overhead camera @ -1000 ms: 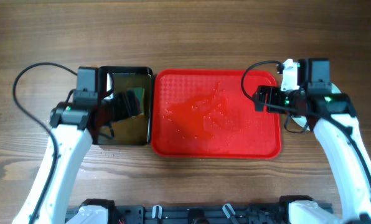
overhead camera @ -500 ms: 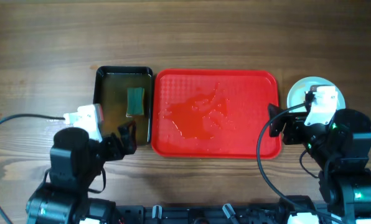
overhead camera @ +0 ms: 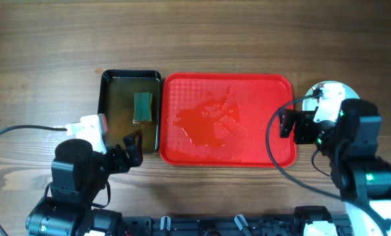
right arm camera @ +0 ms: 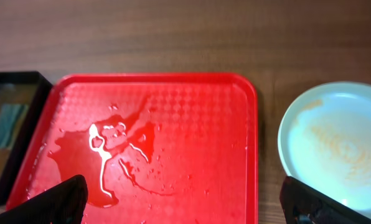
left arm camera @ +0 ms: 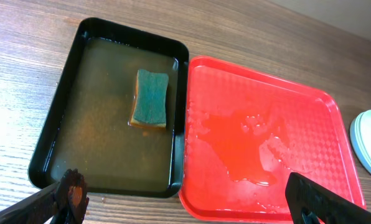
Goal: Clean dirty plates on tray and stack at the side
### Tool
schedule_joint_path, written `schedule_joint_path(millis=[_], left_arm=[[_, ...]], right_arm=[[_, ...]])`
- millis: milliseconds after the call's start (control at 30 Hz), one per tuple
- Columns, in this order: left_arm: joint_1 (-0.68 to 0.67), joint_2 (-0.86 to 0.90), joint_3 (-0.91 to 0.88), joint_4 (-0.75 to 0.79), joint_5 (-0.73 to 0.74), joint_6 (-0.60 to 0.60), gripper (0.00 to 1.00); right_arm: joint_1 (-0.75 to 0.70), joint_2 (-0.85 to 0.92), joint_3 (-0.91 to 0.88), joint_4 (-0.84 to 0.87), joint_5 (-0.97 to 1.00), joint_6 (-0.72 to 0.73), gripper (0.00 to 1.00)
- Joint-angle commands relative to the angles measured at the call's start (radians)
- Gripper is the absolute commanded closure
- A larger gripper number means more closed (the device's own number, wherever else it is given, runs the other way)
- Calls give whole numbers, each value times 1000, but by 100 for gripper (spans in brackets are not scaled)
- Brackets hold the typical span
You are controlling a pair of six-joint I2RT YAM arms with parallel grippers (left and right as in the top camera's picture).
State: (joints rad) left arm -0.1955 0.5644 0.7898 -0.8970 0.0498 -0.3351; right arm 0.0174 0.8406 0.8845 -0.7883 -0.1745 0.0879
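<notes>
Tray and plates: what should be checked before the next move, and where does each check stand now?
1. Tray free of plates: ok; only a puddle on it.
2. Plates stacked beside the tray: ok; count cannot tell.
3. Top plate clean: not ok; tan residue shows.
4. Sponge in bin: ok.
5. Left gripper open and empty: ok.
6. Right gripper open and empty: ok.
</notes>
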Motion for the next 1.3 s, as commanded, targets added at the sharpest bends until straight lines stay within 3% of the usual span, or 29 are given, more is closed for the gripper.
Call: schedule_joint_path(millis=[0,200,467,700,1067,1267], left_arm=[[-5,-5,-12,1,-10,13,0],[-5,-5,-12,1,-10,13,0],[-5,-5,-12,1,-10,13,0],[-5,-5,-12,1,-10,13,0],[-5,-5,-12,1,-10,13,0],[-5,-5,-12,1,-10,13,0]], right_arm=[[3,69,-10,2,18,-9,1],[3,4,-10,2,18,-9,0],[3,-264,-10,-13,48,-10,0],[4,-475,-32,77,47,-10,1],[55,-796,-548,641,47,-7,0],[55,-837,-758,926,56,-10,1]])
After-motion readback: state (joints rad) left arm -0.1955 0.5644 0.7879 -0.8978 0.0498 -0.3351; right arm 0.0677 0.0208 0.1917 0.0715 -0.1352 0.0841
